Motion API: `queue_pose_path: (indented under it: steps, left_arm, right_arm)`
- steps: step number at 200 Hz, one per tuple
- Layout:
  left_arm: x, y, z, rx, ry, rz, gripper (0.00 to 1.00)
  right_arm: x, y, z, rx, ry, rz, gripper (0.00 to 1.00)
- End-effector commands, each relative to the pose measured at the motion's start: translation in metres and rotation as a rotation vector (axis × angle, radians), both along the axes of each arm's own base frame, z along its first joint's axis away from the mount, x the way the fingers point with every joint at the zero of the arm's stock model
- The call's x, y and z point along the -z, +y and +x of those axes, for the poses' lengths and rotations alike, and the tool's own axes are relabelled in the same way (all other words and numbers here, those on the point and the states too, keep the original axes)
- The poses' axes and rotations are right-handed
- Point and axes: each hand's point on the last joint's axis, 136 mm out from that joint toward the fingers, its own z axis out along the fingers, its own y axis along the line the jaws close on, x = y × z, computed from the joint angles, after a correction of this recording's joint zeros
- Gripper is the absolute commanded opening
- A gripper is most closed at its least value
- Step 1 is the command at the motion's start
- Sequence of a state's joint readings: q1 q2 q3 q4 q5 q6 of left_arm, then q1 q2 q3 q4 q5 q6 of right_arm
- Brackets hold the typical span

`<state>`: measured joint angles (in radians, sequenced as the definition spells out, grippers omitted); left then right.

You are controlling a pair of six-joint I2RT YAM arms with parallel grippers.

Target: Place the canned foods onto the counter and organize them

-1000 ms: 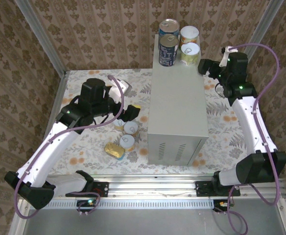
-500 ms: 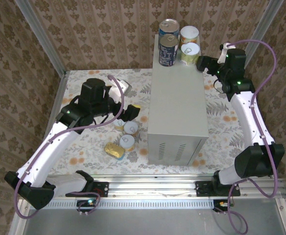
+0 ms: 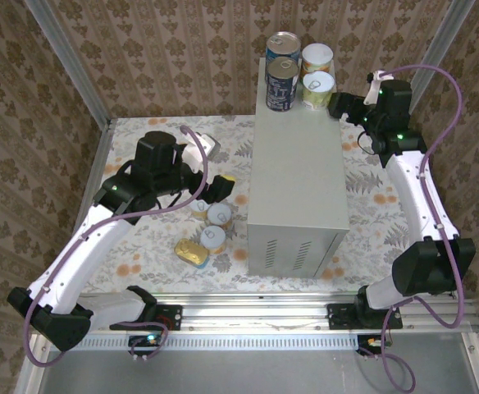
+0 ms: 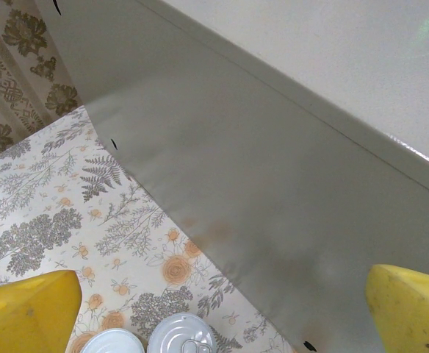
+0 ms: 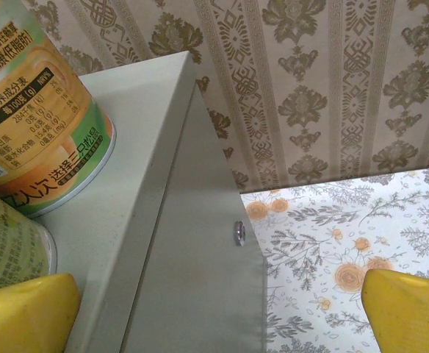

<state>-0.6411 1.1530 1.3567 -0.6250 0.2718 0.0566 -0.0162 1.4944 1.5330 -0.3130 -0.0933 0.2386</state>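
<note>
The counter (image 3: 297,164) is a tall grey-beige box in the middle. At its far end stand two blue cans (image 3: 282,82) and one orange-labelled and one pale yellow-green can (image 3: 318,89). On the floral floor left of it lie short white-lidded cans (image 3: 220,215) and a flat yellow tin (image 3: 190,251). My left gripper (image 3: 221,187) hangs open above those floor cans, close to the counter's side wall (image 4: 273,184), with two lids (image 4: 181,337) below it. My right gripper (image 3: 338,107) is open at the counter's far right edge, beside an orange-labelled can (image 5: 38,125), holding nothing.
Patterned walls close in the back and both sides. A metal rail (image 3: 256,316) runs along the near edge by the arm bases. The counter's near half (image 3: 298,197) has a bare top. Floral floor (image 5: 361,243) lies right of the counter.
The right gripper has drifted a little farther back and left, closer to the orange can on the counter. The left arm has not moved.
</note>
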Motion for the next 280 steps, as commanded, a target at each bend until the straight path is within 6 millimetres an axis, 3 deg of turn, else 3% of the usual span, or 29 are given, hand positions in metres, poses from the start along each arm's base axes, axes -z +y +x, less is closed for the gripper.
queue_pose_path:
  steps: [1,111,145,183,187,213,245,280]
  left_arm:
    - [-0.003,-0.003,0.004,-0.001,-0.017,-0.007,1.00]
    - [0.000,-0.002,0.005,-0.007,-0.016,0.001,1.00]
    - [0.003,-0.001,0.005,-0.011,-0.012,0.006,1.00]
    - [0.011,0.003,0.004,-0.034,0.009,0.009,1.00]
    - [0.011,0.004,0.004,-0.038,0.011,0.008,1.00]
    - [0.021,0.012,0.003,-0.080,0.046,0.001,1.00]
    - [0.045,0.026,0.002,-0.153,0.112,0.015,1.00]
    - [0.085,0.043,0.004,-0.259,0.229,0.053,1.00]
  right_arm:
    - [0.008,0.002,0.007,-0.018,0.029,-0.006,1.00]
    - [0.010,0.002,0.008,-0.020,0.036,-0.009,1.00]
    - [0.000,-0.001,-0.002,-0.003,0.016,-0.017,1.00]
    - [-0.007,-0.001,-0.028,0.036,0.001,-0.058,1.00]
    - [-0.018,0.001,-0.038,0.039,-0.024,-0.067,1.00]
    - [-0.030,0.012,-0.068,0.037,-0.048,-0.126,1.00]
    - [-0.053,0.040,-0.111,-0.022,-0.087,-0.216,1.00]
    - [-0.073,0.085,-0.157,-0.195,-0.139,-0.287,1.00]
